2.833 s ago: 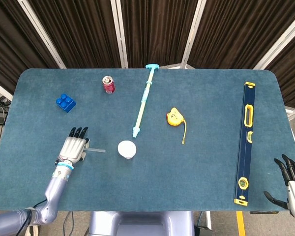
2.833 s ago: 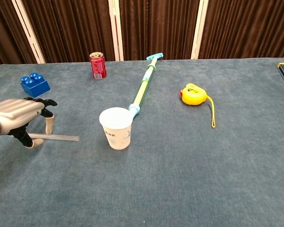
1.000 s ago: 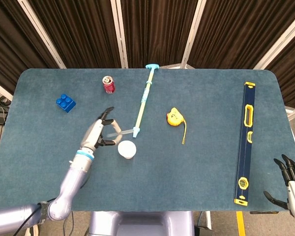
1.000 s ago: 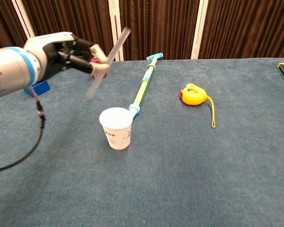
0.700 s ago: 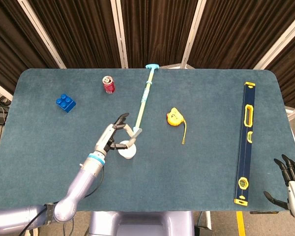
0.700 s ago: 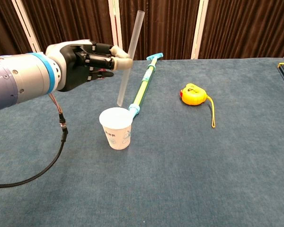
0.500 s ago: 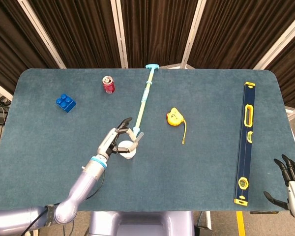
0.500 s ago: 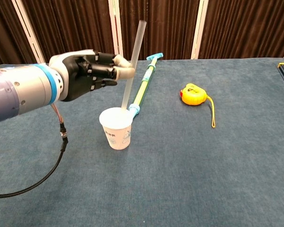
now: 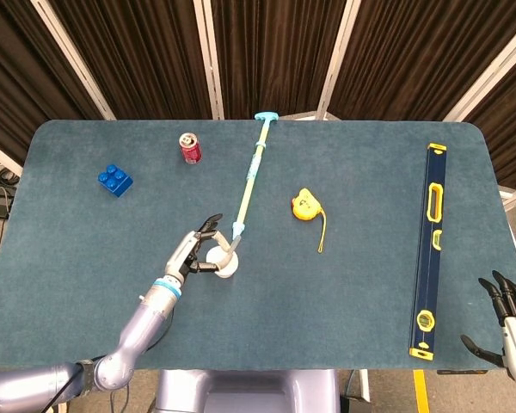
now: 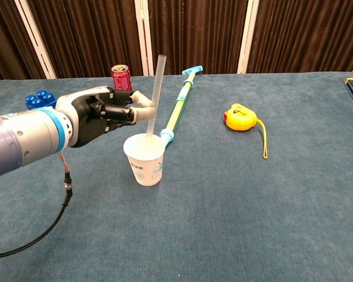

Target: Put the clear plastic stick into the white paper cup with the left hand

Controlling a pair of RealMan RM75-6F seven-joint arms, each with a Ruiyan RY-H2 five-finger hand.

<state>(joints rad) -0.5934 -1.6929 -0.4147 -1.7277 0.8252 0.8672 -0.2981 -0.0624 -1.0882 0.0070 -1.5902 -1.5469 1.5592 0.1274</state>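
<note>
One end of the clear plastic stick (image 10: 154, 97) is dipping into the white paper cup (image 10: 145, 159); my left hand (image 10: 100, 114) is pinching it near-upright, just left.

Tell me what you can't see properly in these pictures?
- Clear plastic stick bottom end: hidden inside the white paper cup, chest view.
- Cup print: too small to read.
- Right hand: cut off by the head view's corner, absent in chest view.
- Blue block: partly behind the left hand.
</note>
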